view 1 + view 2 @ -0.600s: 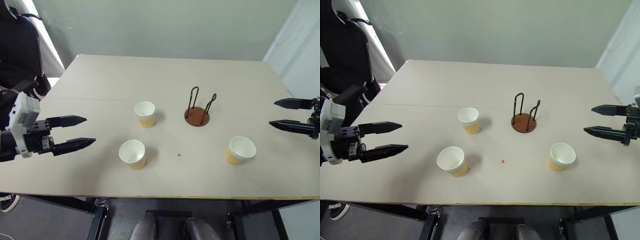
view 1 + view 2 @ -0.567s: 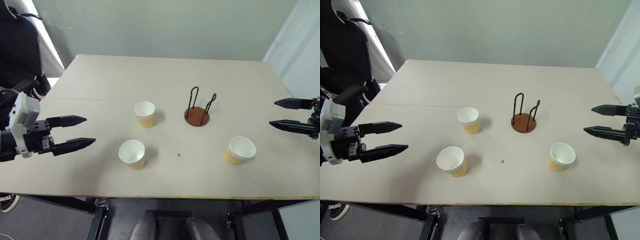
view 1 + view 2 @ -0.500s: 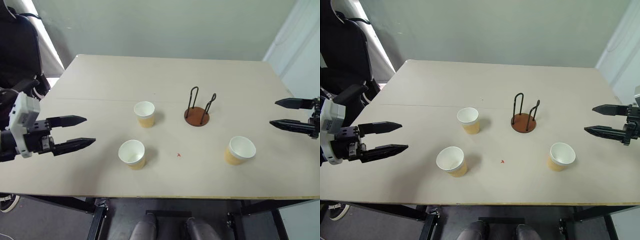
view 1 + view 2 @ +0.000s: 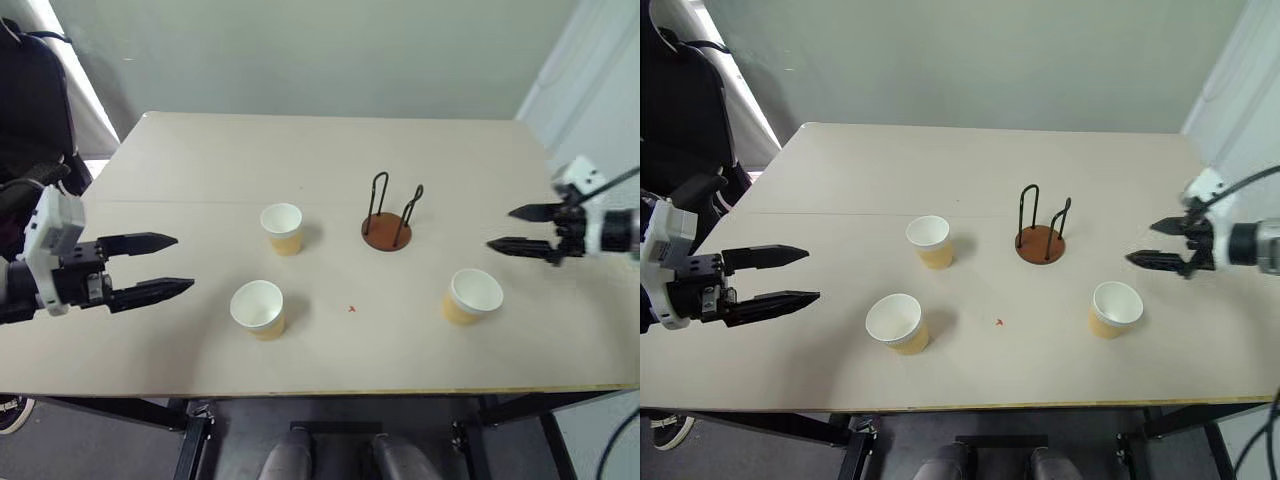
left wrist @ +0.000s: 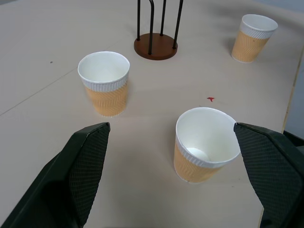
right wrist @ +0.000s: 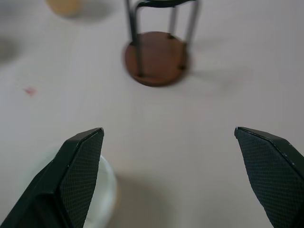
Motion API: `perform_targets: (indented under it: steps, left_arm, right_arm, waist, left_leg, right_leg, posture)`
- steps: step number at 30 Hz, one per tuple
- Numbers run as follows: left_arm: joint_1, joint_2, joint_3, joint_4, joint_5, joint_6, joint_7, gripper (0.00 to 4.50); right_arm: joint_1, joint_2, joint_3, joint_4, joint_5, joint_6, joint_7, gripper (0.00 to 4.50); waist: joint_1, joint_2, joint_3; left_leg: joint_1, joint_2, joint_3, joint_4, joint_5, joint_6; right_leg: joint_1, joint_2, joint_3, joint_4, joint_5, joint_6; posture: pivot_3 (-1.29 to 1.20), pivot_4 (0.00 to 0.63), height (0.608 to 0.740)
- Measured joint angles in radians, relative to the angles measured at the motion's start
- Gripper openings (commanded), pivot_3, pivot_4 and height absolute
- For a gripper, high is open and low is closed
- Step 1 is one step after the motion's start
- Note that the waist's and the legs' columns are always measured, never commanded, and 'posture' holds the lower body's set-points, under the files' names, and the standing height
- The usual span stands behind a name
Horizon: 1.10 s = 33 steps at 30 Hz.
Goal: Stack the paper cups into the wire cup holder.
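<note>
Nothing was stacked yet: the three paper cups (image 4: 281, 226) stood loose around the empty wire cup holder (image 4: 387, 213), apparently laid out for picking. Both grippers gaped wide and empty. The left gripper (image 4: 148, 266) faced the nearest cup (image 5: 205, 143); the right gripper (image 4: 515, 229) hung just above another (image 4: 471, 295).

Nothing here can be read. The 3 paper cups (image 4: 283, 226) have plain ribbed walls with no print or logo, the wire cup holder (image 4: 386, 229) has no label, and the desk (image 4: 330, 150) bears only a tiny red mark (image 4: 351, 308) with no letter or number.
</note>
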Motion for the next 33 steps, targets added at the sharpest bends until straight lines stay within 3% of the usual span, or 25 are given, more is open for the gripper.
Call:
perform_targets:
  steps: [4,12,29,33]
  left_arm:
    - [0.007,-0.015,-0.001,-0.009,-0.001,-0.001,0.009,4.47]
    - [0.021,-0.031,-0.001,-0.028,-0.002,-0.001,0.016,4.47]
    - [0.049,-0.045,0.010,-0.092,-0.015,0.011,0.056,4.47]
    - [0.071,-0.052,0.018,-0.100,-0.027,0.016,0.061,4.50]
  right_arm:
    - [-0.102,0.085,-0.015,-0.049,0.066,0.179,-0.071,4.50]
    - [-0.109,0.284,0.056,-0.121,0.089,0.380,-0.254,4.50]
    - [-0.269,0.558,0.022,0.171,-0.029,0.213,-0.566,4.50]
    - [-0.269,0.588,0.022,0.175,-0.037,0.204,-0.577,3.52]
  waist:
    - [0.000,-0.001,-0.001]
    - [0.003,-0.001,0.000]
    - [0.002,-0.001,0.000]
    - [0.002,-0.001,0.000]
  left_leg:
    - [0.000,0.001,0.000,0.000,-0.001,-0.001]
    - [-0.001,0.001,0.000,0.000,-0.001,-0.001]
    - [-0.005,0.002,0.000,-0.001,0.000,-0.003]
    - [-0.009,0.002,0.000,-0.001,0.000,-0.004]
  right_leg:
    - [0.000,0.001,0.000,-0.002,0.000,0.000]
    - [-0.002,0.001,0.000,-0.001,0.000,0.000]
    - [-0.009,0.001,-0.001,0.001,0.002,-0.004]
    - [-0.012,0.001,-0.001,0.001,0.002,-0.004]
  posture:
    - [0.00,0.150,0.740]
    - [0.00,0.150,0.740]
    - [0.00,0.150,0.740]
    - [0.00,0.150,0.740]
